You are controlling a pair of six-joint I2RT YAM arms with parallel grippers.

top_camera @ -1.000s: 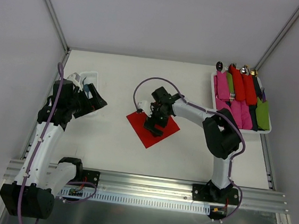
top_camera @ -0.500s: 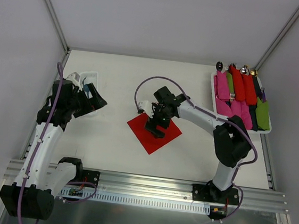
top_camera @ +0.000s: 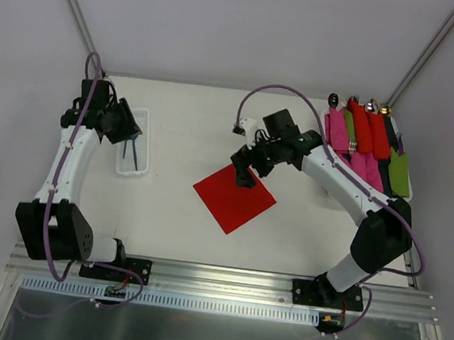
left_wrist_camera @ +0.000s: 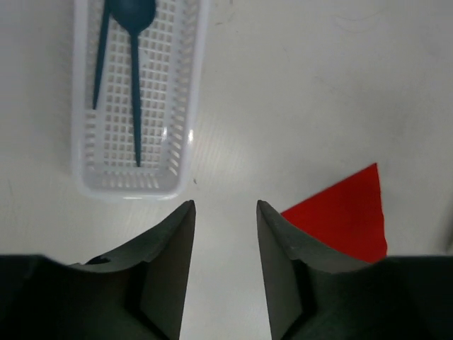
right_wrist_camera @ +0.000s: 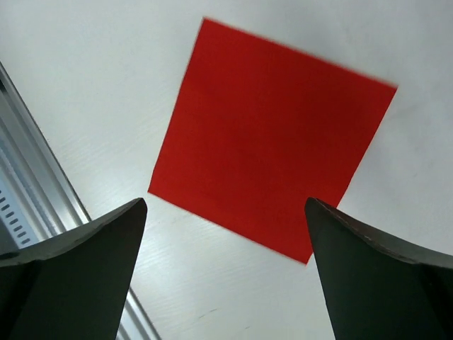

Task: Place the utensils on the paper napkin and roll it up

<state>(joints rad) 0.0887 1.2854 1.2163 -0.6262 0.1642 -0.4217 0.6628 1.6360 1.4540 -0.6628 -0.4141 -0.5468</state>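
Note:
The red paper napkin (top_camera: 234,197) lies flat and bare in the middle of the table, also seen in the left wrist view (left_wrist_camera: 347,212) and the right wrist view (right_wrist_camera: 272,152). Two dark blue utensils (left_wrist_camera: 134,78) lie in a white mesh basket (left_wrist_camera: 131,188) at the left (top_camera: 129,171). My left gripper (top_camera: 130,130) hovers beside the basket, its jaws (left_wrist_camera: 225,209) partly apart with nothing between them. My right gripper (top_camera: 245,174) hangs over the napkin's far corner, wide open (right_wrist_camera: 226,205) and empty.
A white tray (top_camera: 324,140) at the back right holds several rolled pink, red and green bundles with utensil tips showing. An aluminium rail (top_camera: 223,279) runs along the near edge. Walls close in the left, right and back sides.
My left arm has swung back toward the basket and its jaws have narrowed. My right gripper has lifted off the napkin toward the back right, leaving it flat.

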